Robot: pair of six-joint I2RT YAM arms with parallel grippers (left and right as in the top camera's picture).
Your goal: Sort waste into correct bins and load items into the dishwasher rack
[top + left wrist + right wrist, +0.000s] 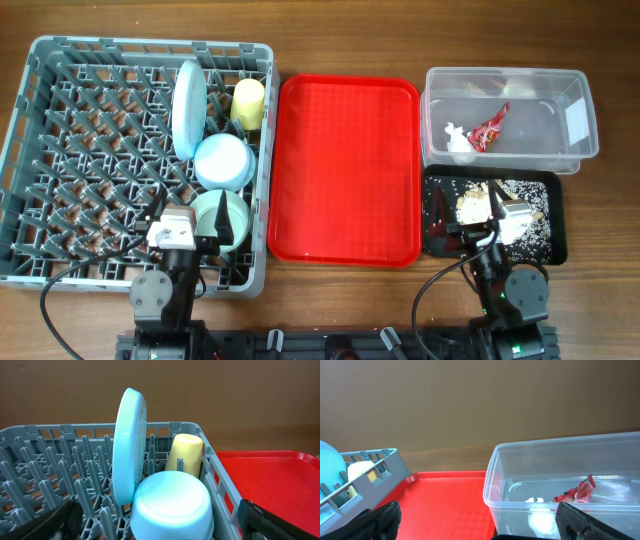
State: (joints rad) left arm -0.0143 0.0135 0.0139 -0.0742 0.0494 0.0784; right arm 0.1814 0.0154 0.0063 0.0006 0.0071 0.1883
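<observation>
Sorting looks near done — plate (187,108), cup (248,103), blue bowl (223,162) and green bowl (236,206) sit in the rack (60,150); wrapper (490,128) and tissue (457,135) lie in the clear tub (580,120), scraps (525,190) in the black tray (555,240). No fork or spoon shows. The left gripper (192,215) hangs over the green bowl, jaws spread wide and holding nothing — the right gripper (470,212) likewise over the scraps.
</observation>
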